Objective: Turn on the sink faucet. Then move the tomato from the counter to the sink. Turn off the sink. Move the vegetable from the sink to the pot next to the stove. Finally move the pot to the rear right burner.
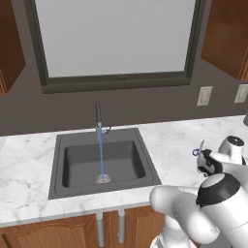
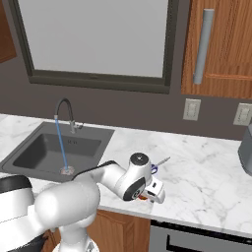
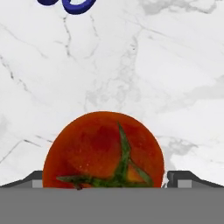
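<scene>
Water (image 1: 101, 155) runs in a thin blue stream from the dark faucet (image 1: 98, 116) into the grey sink (image 1: 58, 145); the faucet (image 2: 66, 110) and sink (image 2: 29, 142) also show at the left of the right base view. The red tomato (image 3: 103, 148), with its green stem, lies on the white marble counter right of the sink. My gripper (image 3: 109, 181) is low over it and open, one fingertip (image 3: 37, 179) on each side of the tomato and apart from it. From the right base view, a red sliver of tomato (image 2: 142, 198) peeks from under the gripper (image 2: 150, 194).
Blue-handled scissors (image 2: 154, 169) lie on the counter just beyond the tomato, their handles (image 3: 70, 5) at the top of the hand view. A grey object (image 2: 246, 147) is cut off at the counter's far right. Wall outlets (image 1: 204, 95) sit behind.
</scene>
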You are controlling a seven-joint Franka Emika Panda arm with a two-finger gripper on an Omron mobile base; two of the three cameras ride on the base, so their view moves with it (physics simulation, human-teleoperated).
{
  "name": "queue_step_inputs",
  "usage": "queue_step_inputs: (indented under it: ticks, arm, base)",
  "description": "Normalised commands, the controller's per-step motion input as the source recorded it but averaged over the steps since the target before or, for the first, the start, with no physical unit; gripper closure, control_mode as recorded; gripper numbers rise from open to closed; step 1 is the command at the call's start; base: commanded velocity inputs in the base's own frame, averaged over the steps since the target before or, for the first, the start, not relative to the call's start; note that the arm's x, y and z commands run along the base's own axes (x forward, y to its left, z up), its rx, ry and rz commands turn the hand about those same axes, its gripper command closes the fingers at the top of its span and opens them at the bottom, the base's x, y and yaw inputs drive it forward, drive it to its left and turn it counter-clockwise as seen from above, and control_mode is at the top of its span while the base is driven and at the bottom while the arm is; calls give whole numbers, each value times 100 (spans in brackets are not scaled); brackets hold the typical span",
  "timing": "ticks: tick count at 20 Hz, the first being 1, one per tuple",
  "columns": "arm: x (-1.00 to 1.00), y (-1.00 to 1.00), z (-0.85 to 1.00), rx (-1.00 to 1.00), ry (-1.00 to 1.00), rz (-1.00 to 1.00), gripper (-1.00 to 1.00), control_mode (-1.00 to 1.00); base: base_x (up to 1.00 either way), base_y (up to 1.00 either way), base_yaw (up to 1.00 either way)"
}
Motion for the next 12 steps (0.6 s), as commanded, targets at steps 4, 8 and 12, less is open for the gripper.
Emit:
queue_step_inputs:
  ticks: [4, 8, 12]
  arm:
    - [0, -8, -12, 0, -6, 6, -100, -100]
    - [0, 0, -7, 0, -1, 3, -100, -100]
    - [0, 4, -21, -2, 0, 0, 100, -100]
  base:
    - [0, 0, 0]
    - [0, 0, 0]
    - [0, 0, 0]
